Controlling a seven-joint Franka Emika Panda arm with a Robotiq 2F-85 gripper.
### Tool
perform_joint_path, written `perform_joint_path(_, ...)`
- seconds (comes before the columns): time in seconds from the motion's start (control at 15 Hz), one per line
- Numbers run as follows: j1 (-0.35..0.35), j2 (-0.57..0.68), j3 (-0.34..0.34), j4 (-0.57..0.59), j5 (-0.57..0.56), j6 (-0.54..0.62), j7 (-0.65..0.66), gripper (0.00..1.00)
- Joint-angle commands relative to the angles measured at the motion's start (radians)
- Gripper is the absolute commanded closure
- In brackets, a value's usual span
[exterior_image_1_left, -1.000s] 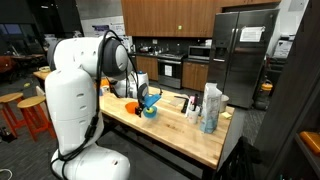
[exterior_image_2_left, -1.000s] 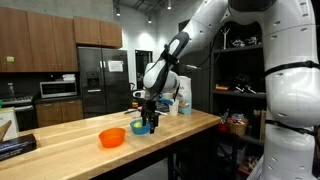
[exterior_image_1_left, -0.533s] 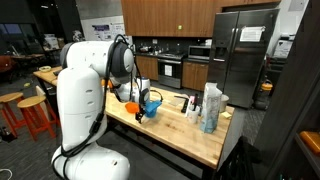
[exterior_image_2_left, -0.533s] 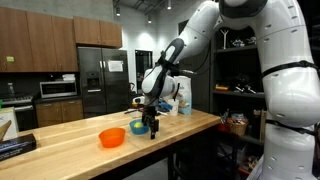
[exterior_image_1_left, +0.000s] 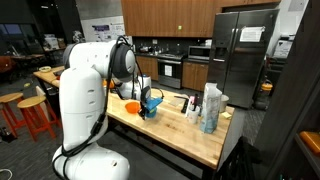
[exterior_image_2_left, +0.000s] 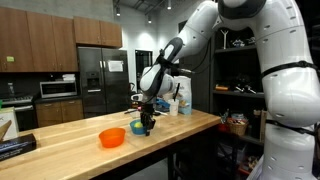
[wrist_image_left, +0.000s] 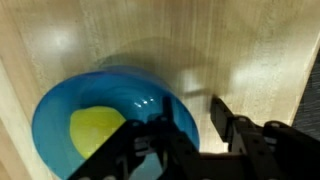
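The blue bowl (wrist_image_left: 140, 95) fills the lower left of the wrist view, with a yellow thing (wrist_image_left: 95, 132) lying in its bottom. In an exterior view the bowl (exterior_image_2_left: 137, 128) sits just left of centre on the counter.

The gripper (wrist_image_left: 198, 110) enters from the bottom edge and straddles the bowl's right-hand rim, one finger inside and one outside. I cannot tell whether it has pinched the wall or stands slack around it.

Keep that rim centred between the fingers and close squarely on it. My judgement is that any tilt would send the yellow thing sliding. Mind the orange bowl (exterior_image_2_left: 112, 137) too, near the blue one and towards the frame's left.

The surface is a pale wooden countertop (exterior_image_2_left: 185, 128), with glare at the upper left of the wrist view. A tall bag and a cup (exterior_image_1_left: 210, 106) stand on it at centre right of an exterior view.

Around it is a kitchen with a steel refrigerator (exterior_image_1_left: 240, 60), dark wooden cabinets (exterior_image_2_left: 40, 40), a microwave (exterior_image_2_left: 58, 89) and orange stools (exterior_image_1_left: 30, 115) at the lower left.
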Motion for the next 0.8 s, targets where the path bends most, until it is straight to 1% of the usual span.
perform_joint_path(0.0,-0.021,0.001,0.022,0.005,-0.010,-0.003,0.008,0.86)
perform_joint_path(0.13,-0.018,0.001,0.023,0.001,-0.017,0.005,0.013,0.88)
perform_joint_path(0.2,-0.017,0.001,0.023,0.002,-0.021,0.007,0.015,0.95)
perform_joint_path(0.27,-0.018,0.000,0.026,0.003,-0.019,0.007,0.011,0.99)
perform_joint_path(0.4,-0.016,-0.005,0.029,0.009,-0.024,-0.002,0.011,1.00)
perform_joint_path(0.47,-0.013,-0.007,0.028,0.012,-0.031,-0.004,0.017,0.98)
perform_joint_path(0.53,-0.014,-0.008,0.030,0.016,-0.033,-0.010,0.014,1.00)
perform_joint_path(0.73,-0.012,-0.016,0.031,0.024,-0.041,-0.020,0.017,0.99)
